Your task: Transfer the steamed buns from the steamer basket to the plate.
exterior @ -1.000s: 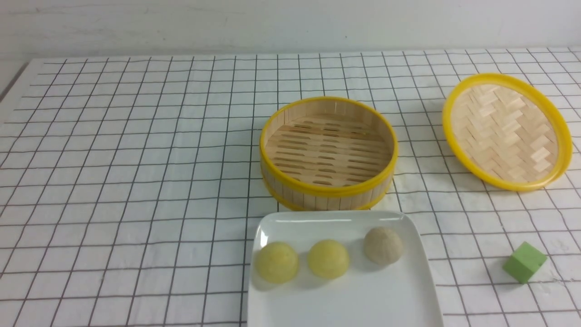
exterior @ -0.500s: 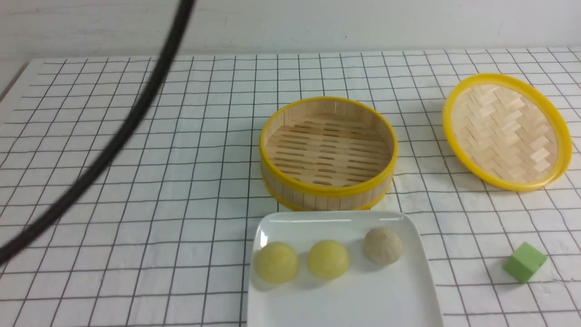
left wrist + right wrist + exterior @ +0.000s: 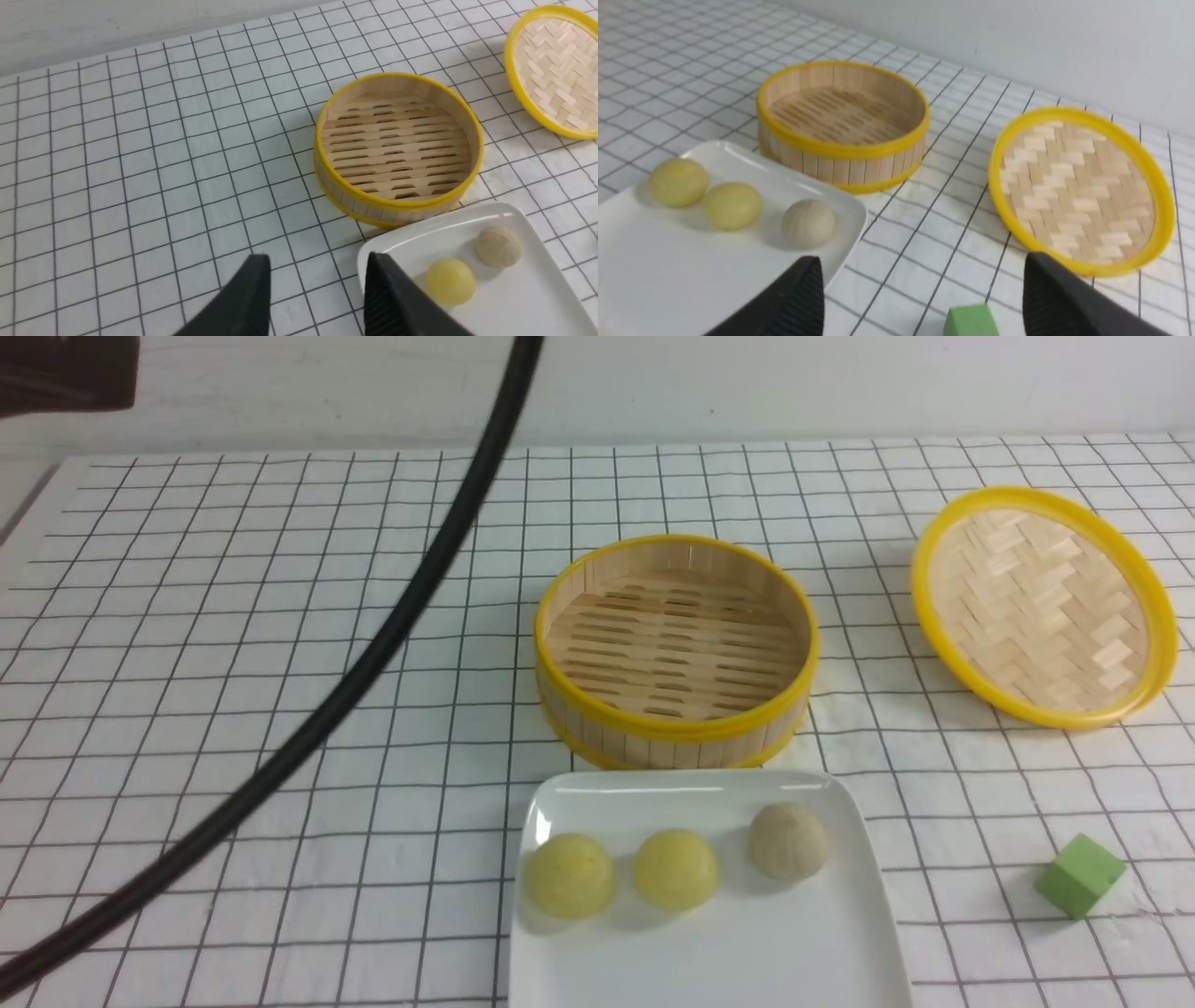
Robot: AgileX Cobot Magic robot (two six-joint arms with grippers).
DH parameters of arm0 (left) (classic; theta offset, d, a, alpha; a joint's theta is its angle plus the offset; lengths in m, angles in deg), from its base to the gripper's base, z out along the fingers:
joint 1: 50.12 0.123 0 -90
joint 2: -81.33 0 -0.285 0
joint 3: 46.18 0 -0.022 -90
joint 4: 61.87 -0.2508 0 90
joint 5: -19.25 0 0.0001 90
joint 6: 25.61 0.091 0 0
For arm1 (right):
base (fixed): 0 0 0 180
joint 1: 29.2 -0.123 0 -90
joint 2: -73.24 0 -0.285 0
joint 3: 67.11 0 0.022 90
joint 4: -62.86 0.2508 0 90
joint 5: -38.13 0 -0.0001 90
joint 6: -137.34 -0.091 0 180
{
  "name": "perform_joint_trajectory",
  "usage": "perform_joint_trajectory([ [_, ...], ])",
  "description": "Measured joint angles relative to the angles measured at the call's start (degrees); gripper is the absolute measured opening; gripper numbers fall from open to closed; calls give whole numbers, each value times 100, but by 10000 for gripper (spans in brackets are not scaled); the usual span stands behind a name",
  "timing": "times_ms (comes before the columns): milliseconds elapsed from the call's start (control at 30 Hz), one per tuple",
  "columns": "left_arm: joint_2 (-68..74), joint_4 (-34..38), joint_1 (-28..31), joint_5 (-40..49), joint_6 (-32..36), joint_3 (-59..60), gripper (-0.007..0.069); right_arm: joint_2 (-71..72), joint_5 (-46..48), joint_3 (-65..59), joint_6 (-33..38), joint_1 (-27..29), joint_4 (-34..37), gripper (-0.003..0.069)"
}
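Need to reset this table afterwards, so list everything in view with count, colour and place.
steamed buns: three, two pale yellow and one greyish beige, in a row on the plate
plate: one, white, nearest the robot
steamer basket: one, bamboo with yellow bands, just beyond the plate, empty
woven lid: one, bamboo with yellow rim, right of the basket
green cube: one, green, right of the plate
tablecloth: one, white with dark grid, under everything
cable: one, black, arcing across the left
left fingers: two, black, apart, empty, high above the table on the left
right fingers: two, black, apart, empty, near the cube
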Motion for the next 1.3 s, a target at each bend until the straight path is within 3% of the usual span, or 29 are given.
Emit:
perform_joint_trajectory([
  [500,17,-72,0,0,-16,7,303,0,-77,-33,-63,0,-139,443],
  [700,17,560,0,5,116,9,292,0,-77,-37,-63,0,-139,384],
  [900,17,1331,0,-114,1247,39,249,0,-77,-37,-63,0,-139,304],
  [1033,17,1831,0,-807,2227,276,243,0,-77,-37,-67,0,-139,235],
  [1300,22,2118,0,-1470,3194,1237,243,0,-51,-37,-67,0,-139,192],
])
